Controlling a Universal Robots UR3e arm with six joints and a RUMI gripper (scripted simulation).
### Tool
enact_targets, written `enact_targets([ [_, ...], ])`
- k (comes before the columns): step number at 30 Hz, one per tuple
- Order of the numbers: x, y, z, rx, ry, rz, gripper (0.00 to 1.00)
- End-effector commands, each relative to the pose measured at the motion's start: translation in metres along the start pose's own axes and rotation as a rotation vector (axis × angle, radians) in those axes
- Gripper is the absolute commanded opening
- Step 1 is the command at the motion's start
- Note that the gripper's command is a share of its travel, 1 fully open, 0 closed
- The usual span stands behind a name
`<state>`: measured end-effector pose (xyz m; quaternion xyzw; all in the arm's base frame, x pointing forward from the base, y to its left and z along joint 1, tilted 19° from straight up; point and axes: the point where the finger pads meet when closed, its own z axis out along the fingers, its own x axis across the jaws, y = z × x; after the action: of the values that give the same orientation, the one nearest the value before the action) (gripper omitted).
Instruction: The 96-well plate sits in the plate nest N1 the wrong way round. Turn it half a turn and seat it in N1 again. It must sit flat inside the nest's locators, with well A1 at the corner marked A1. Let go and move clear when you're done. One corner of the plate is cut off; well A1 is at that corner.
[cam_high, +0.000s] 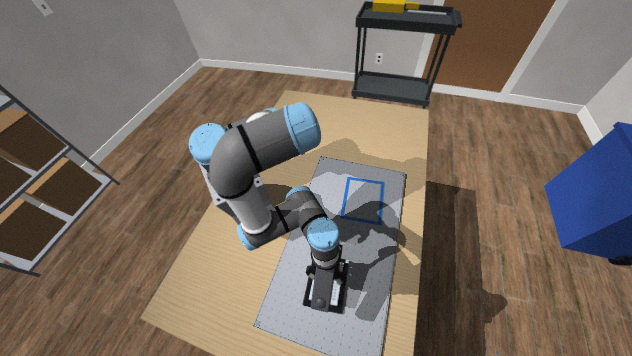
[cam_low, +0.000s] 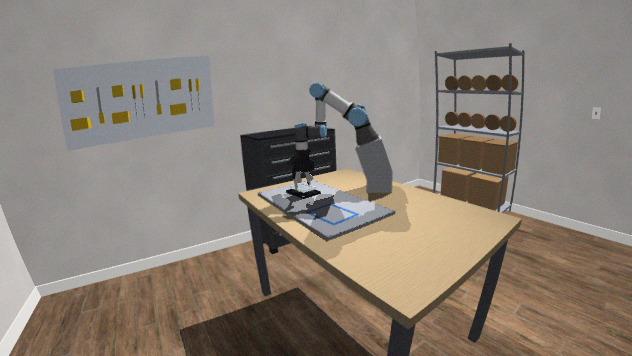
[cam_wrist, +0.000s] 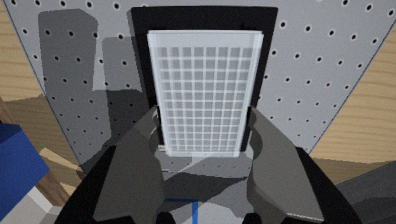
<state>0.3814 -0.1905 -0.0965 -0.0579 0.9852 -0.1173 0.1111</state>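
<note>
The clear 96-well plate (cam_high: 335, 292) (cam_wrist: 205, 85) is held by its long sides between the jaws of my gripper (cam_low: 304, 185) (cam_wrist: 203, 106), which is shut on it. The black plate nest N1 (cam_high: 332, 310) (cam_low: 303, 194) (cam_wrist: 205, 18) is directly under the plate. The plate looks level and lined up lengthwise with the nest, low over it; its near end covers the nest's near rim in the wrist view. The exact gap to the nest cannot be told. A small pale mark shows at the nest's near left corner. The plate's cut corner cannot be made out.
The nest stands on a grey perforated board (cam_low: 377, 212) (cam_wrist: 320, 60) on the wooden table (cam_high: 200, 295) (cam_low: 425, 250). A blue outlined rectangle (cam_high: 365, 180) (cam_low: 345, 219) (cam_wrist: 195, 212) is marked on the board, away from the nest and nearer the board's other end.
</note>
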Motion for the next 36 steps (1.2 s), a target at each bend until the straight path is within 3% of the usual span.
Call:
enact_targets([
  [1, -0.0005, -0.0005, 0.0002, 0.001, -0.001, 0.0, 0.0],
  [36, -0.0005, -0.0004, 0.0054, 0.001, -0.001, 0.0, 0.0],
])
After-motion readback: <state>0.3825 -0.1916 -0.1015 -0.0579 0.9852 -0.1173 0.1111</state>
